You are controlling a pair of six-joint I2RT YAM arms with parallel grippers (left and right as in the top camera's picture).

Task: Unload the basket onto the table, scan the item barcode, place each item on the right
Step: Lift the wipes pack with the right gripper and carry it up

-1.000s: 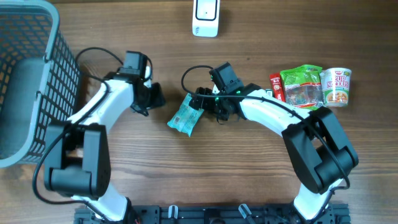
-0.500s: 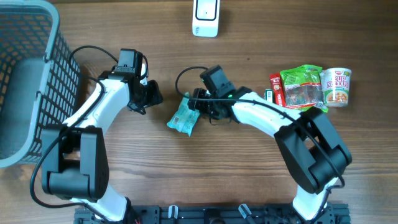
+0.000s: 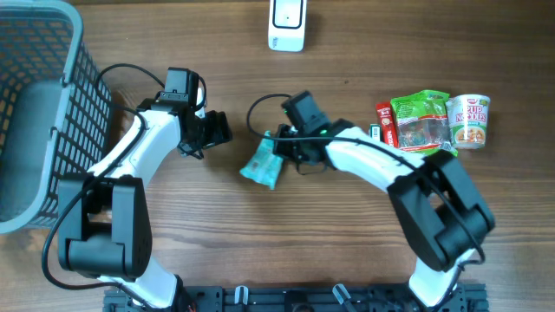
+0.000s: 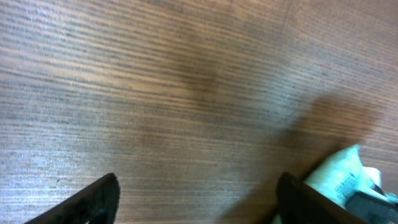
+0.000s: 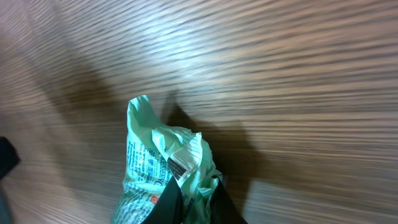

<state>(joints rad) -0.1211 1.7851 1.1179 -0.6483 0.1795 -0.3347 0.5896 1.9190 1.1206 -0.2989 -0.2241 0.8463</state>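
Near the middle of the tabletop, the right gripper (image 5: 194,200) is clenched on the crumpled top of a pale green packet (image 3: 260,165), the left gripper (image 3: 215,132) waits released and empty beside it, and the pick-up step seems in hand, so next the barcode needs turning toward the white scanner (image 3: 286,22) at the far edge.
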